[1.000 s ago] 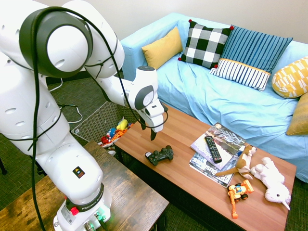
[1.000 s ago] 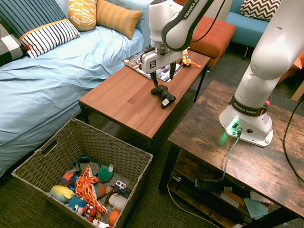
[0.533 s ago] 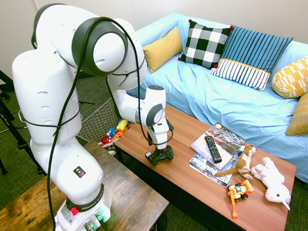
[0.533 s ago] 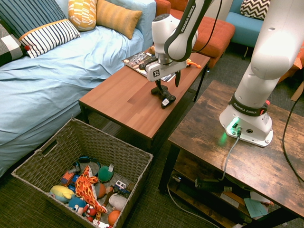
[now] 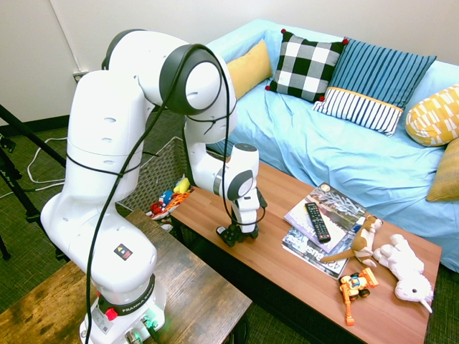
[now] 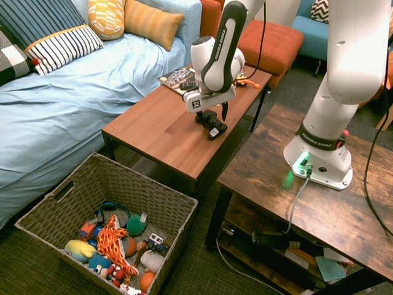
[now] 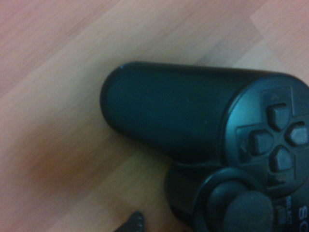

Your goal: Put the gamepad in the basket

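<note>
In the second exterior view, from left to right, we first see the light-blue-covered couch [image 6: 61, 110], bearing a blue striped cushion [image 6: 46, 21], a yellow-and-white patterned cushion [image 6: 106, 18] and a mustard cushion [image 6: 153, 23]. In front of it, on the floor, stands the woven basket [image 6: 92, 184], holding a yellow plush toy [image 6: 80, 250], an orange flame-patterned cloth toy [image 6: 110, 243] and an orange ball [image 6: 147, 282], among other toys. Next comes the wooden coffee table [image 6: 141, 123], with a magazine [image 6: 172, 77] toward its far end. The black gamepad [image 6: 215, 126] lies on this table, outside the basket, a small white label on it too small for us to read. Over it we find the gripper [image 6: 212, 117], its hand released, the fingers spread apart around part of the gamepad. Further right, the arm reads "FRANKA EMIKA" on its dark band, and its base [image 6: 319, 153] carries the same name, standing on the dark-topped wooden side table [image 6: 276, 178]. Up close in the wrist view, we read "SELECT" beside the gamepad's thumbstick [image 7: 248, 212], and larger letters "SO" cut off by the frame; its direction buttons [image 7: 278, 137] show clearly.
</note>
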### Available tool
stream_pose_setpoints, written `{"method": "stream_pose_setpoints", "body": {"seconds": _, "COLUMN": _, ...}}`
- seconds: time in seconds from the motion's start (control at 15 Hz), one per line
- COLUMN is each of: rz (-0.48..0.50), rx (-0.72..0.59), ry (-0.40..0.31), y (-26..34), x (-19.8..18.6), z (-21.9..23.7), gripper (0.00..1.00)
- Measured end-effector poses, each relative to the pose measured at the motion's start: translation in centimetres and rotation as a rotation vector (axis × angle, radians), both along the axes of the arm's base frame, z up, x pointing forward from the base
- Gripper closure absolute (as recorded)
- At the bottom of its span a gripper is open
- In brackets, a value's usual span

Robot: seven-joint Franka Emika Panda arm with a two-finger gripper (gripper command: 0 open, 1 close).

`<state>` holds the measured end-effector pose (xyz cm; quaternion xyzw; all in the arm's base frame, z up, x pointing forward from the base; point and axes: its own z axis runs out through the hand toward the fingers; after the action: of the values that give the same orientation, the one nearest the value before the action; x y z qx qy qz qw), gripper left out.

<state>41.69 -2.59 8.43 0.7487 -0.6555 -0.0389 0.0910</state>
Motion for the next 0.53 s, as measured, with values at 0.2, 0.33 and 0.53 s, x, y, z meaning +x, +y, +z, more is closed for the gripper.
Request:
{"method": "stream_pose_setpoints", "body": {"seconds": 0.2, "rz": -0.023, "rx": 0.017, "ry": -0.014, "y": -0.54, "x": 0.10, "z": -0.07, "gripper": 1.00}}
{"method": "stream_pose_setpoints", "body": {"seconds": 0.33, "rz": -0.025, "rx": 0.026, "ry": -0.024, "y": -0.90, "x": 0.18, "z": -0.08, "gripper": 1.00}}
{"method": "stream_pose_setpoints", "body": {"seconds": 0.53, "rz": -0.005, "rx": 0.045, "ry": -0.050, "y": -0.99, "x": 0.40, "z": -0.04, "gripper": 1.00}}
